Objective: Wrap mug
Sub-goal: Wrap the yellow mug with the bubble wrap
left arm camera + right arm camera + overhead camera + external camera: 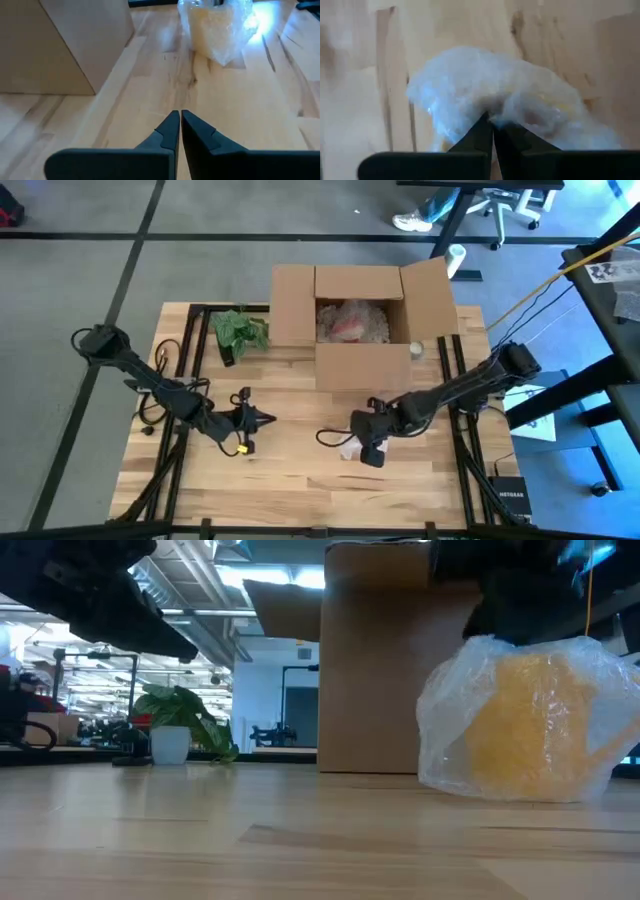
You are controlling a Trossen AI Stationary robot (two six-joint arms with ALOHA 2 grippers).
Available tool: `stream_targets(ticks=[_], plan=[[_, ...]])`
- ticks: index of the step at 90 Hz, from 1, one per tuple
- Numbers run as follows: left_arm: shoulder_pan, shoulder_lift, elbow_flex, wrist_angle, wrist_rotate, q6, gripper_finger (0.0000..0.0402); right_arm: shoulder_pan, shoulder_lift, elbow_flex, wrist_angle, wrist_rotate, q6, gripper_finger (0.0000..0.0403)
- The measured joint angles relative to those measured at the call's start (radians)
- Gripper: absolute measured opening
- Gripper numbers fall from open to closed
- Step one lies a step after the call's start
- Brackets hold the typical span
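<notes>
The yellow mug [522, 720] stands on the wooden table, enclosed in clear bubble wrap [450, 710]. In the left wrist view the wrapped mug [216, 26] sits ahead of the fingers. My right gripper [493, 128] hangs right over it, shut on the top of the wrap; in the high view this gripper [366, 448] hides most of the mug. My left gripper [266, 419] is shut on nothing, a short way to the left of the mug, just above the table. My right gripper pinches a gathered bit of the bubble wrap at the top of the bundle [506, 111] between its two fingertips. The fingers come from above, pointing down. The wrapped mug rests upright with its bottom on the table [520, 795].
An open cardboard box [360, 365] with packing material inside stands at the far middle of the table. A small potted plant [240, 330] sits at the far left. Bare wood lies along the near edge [300, 490].
</notes>
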Motion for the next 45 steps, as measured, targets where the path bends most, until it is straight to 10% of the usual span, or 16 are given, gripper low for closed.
stream_targets(ticks=[45], plan=[[0.000, 0.000, 0.000, -0.011, 0.000, -0.001, 0.0000, -0.020, 0.019, 0.082, -0.088, 0.019, -0.036, 0.0000]])
